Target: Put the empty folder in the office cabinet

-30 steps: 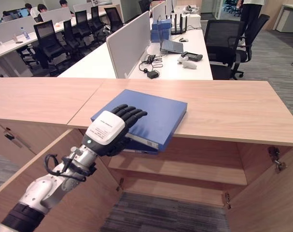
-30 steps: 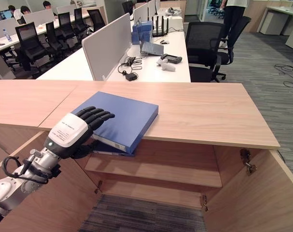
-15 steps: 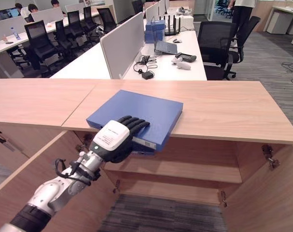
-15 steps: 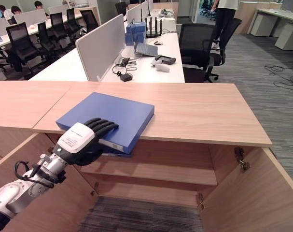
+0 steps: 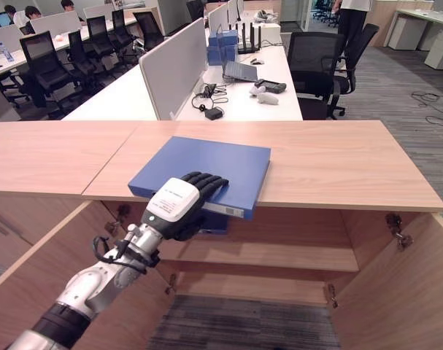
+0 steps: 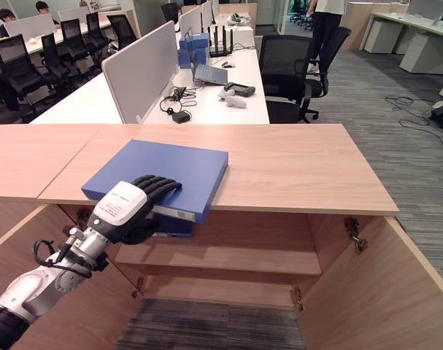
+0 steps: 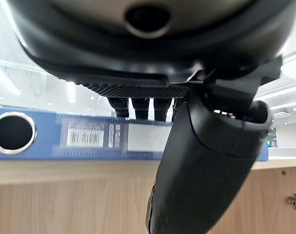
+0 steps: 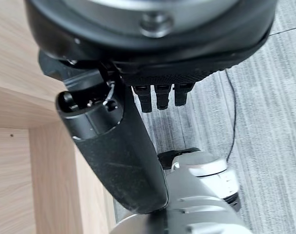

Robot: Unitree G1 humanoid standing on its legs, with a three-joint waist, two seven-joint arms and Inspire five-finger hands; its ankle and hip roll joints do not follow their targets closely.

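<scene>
The blue folder (image 5: 206, 164) lies flat on the wooden cabinet top (image 5: 338, 164), its labelled spine (image 7: 89, 139) jutting over the front edge. My left hand (image 5: 179, 205) is open around that front edge. Its fingers (image 6: 159, 186) reach over the folder's top and its thumb (image 7: 201, 165) sits under the spine. Below the top, the cabinet stands open, with another blue folder on the shelf (image 5: 279, 255) inside. My right hand (image 8: 123, 161) hangs low beside the cabinet's wooden side, above the grey carpet, with its fingers straight and nothing in it.
The cabinet's doors swing out at the left (image 5: 31, 270) and right (image 5: 418, 292). Behind the cabinet runs a white desk (image 5: 236, 95) with a grey divider, a laptop and cables, flanked by black office chairs (image 5: 312, 58). A person (image 5: 352, 11) stands at the far back.
The whole view has shifted, so the camera moved. My left hand has slid from the folder's top back to its front edge, and the folder now sits squarer to the cabinet edge.
</scene>
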